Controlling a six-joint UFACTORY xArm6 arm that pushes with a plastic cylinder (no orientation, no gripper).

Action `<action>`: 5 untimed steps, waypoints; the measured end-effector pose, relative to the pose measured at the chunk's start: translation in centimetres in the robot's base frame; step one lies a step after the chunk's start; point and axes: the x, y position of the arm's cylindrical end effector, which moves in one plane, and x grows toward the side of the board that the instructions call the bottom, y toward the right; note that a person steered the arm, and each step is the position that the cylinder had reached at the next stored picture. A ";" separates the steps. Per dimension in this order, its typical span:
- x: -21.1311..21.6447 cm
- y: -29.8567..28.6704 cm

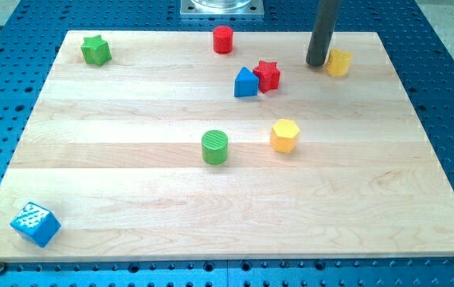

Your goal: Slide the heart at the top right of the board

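A yellow heart (338, 61) lies near the top right of the wooden board (227, 207). My tip (317, 63) rests on the board right at the heart's left side, touching it or nearly so. The dark rod rises from there out of the view's top.
A red star (268, 75) and a blue block (245, 83) sit together left of my tip. A red cylinder (223, 39) is at the top middle, a green star (95, 50) at the top left. A green cylinder (215, 147) and a yellow hexagon (284, 135) are mid-board. A blue cube (36, 223) is at the bottom left.
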 end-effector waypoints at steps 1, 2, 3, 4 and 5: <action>0.0 1.7; 0.8 5.0; 1.3 4.3; 4.5 3.2; 8.1 5.6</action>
